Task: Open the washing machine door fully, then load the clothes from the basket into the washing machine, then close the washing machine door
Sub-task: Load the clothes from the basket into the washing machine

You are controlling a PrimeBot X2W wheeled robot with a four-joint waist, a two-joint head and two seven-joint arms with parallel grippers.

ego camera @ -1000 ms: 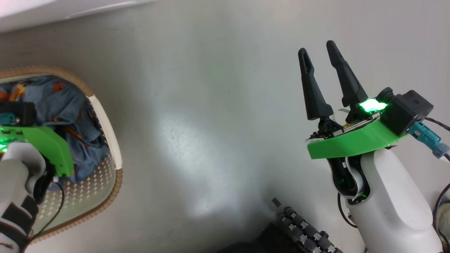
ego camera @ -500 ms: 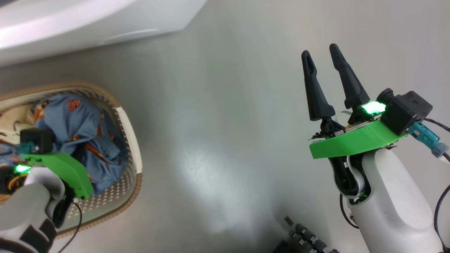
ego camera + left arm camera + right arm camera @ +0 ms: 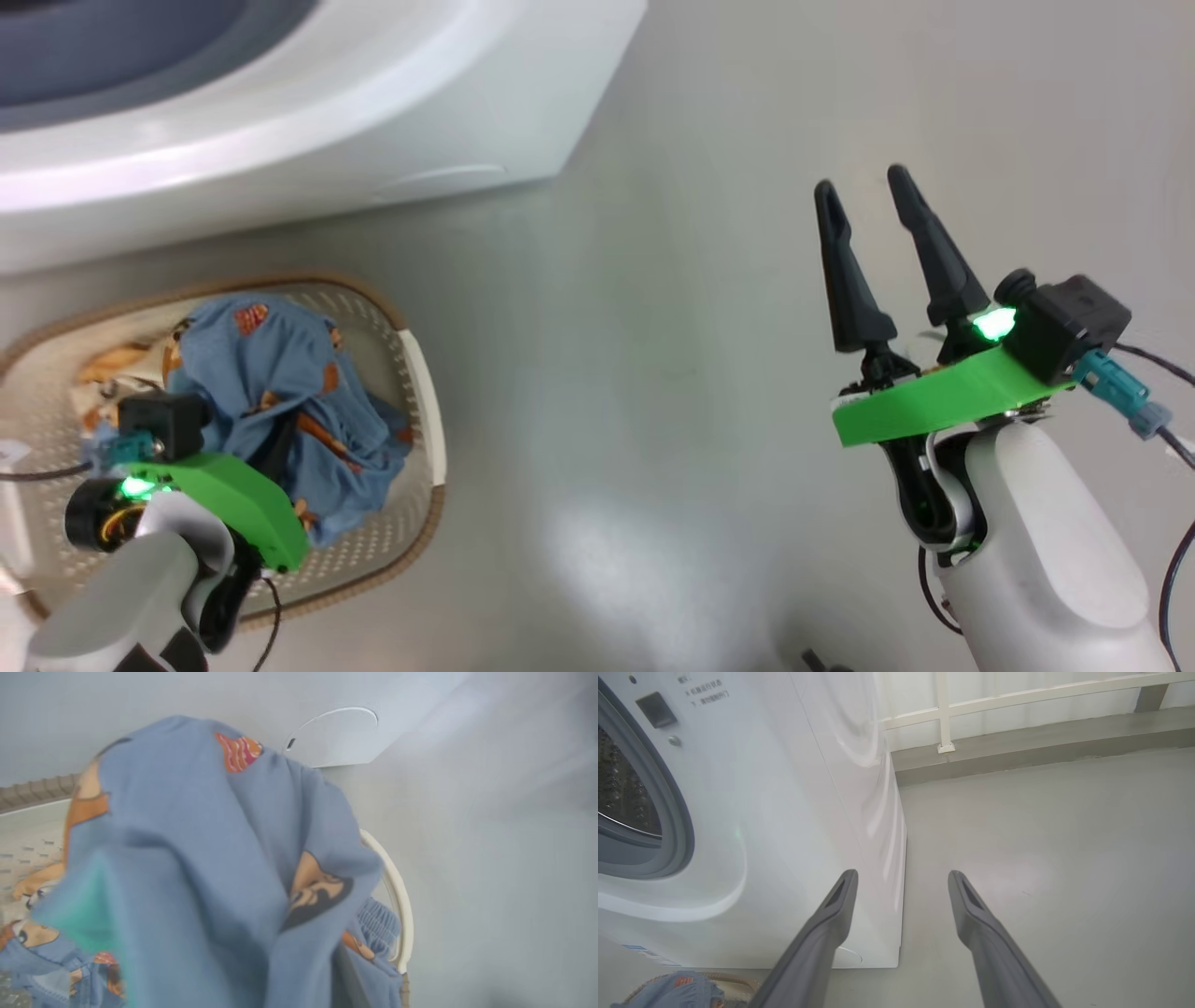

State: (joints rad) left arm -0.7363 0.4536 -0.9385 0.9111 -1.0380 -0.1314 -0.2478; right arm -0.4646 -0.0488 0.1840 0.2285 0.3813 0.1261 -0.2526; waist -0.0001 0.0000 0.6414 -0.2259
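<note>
Blue, orange-printed clothes (image 3: 280,373) are clamped by the left gripper (image 3: 273,441), its fingers mostly hidden by cloth. The right gripper (image 3: 864,187) is spread apart.

Pale grey, glossy floor (image 3: 672,392) here, light pooling on it. The basket (image 3: 422,401) sits flat on it at the left. Just beyond stands the washing machine (image 3: 392,121), a strip of bare floor between them. A low raised ledge (image 3: 1017,749) borders the floor's far side.

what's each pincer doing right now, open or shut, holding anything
left pincer: shut on the clothes in the basket
right pincer: open, holding nothing
</note>
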